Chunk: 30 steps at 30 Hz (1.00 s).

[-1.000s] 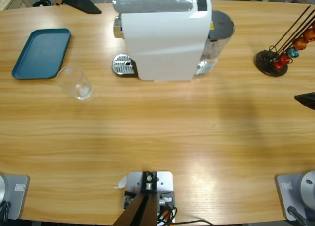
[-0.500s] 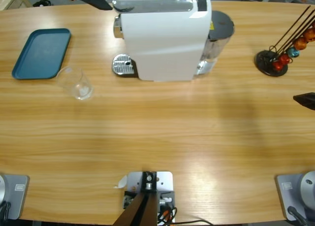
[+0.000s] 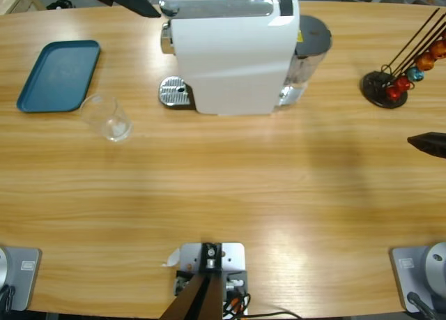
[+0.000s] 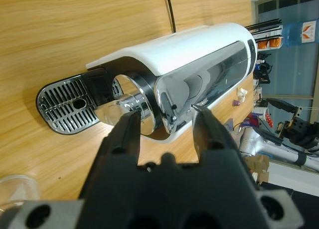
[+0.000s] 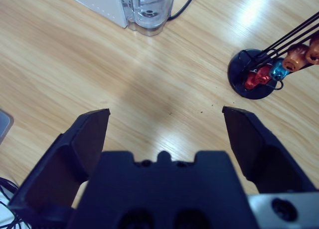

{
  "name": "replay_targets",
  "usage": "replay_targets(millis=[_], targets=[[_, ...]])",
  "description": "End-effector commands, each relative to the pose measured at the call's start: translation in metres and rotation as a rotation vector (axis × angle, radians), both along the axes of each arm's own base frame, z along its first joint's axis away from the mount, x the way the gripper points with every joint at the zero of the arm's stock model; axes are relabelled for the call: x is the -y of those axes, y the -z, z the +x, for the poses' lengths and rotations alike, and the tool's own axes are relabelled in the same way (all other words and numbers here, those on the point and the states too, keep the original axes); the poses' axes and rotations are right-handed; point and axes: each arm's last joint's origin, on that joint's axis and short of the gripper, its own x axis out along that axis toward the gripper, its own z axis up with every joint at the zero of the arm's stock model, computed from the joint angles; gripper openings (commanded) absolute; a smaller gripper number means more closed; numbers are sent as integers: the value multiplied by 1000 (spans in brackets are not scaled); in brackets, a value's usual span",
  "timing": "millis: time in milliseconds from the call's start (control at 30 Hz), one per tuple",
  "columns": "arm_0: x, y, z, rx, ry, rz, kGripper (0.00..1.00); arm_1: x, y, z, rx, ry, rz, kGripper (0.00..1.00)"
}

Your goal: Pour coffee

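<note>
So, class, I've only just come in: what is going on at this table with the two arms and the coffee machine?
Nothing is held yet. The left gripper, jaws open, is up at the chrome front end of the white coffee machine, above its drip tray. The right gripper hangs wide open over bare table, with the capsule stand ahead of it. The clear glass stands alone beside the blue tray, not under the spout.
</note>
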Motion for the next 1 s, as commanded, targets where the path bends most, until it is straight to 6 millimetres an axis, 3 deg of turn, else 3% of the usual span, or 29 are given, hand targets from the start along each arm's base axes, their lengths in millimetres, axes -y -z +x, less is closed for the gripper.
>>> replay_targets(millis=[33, 133, 200, 700, 1000], targets=[[-1, 14, 4, -57, 23, -8, 304, -2, 6, 2, -28, -11, -21, 1000], [-2, 16, 4, -61, 29, -8, 258, -3, 6, 2, -28, -12, -21, 1000], [-5, 16, 2, -62, 29, -2, 29, -3, 6, 2, -29, -12, -22, 1000], [-10, 9, -2, -38, 21, 5, 0, -4, 6, 4, -35, -13, -25, 1000], [-6, -23, -7, -8, 103, -145, 0, -5, 7, 5, -37, -13, -27, 1000]])
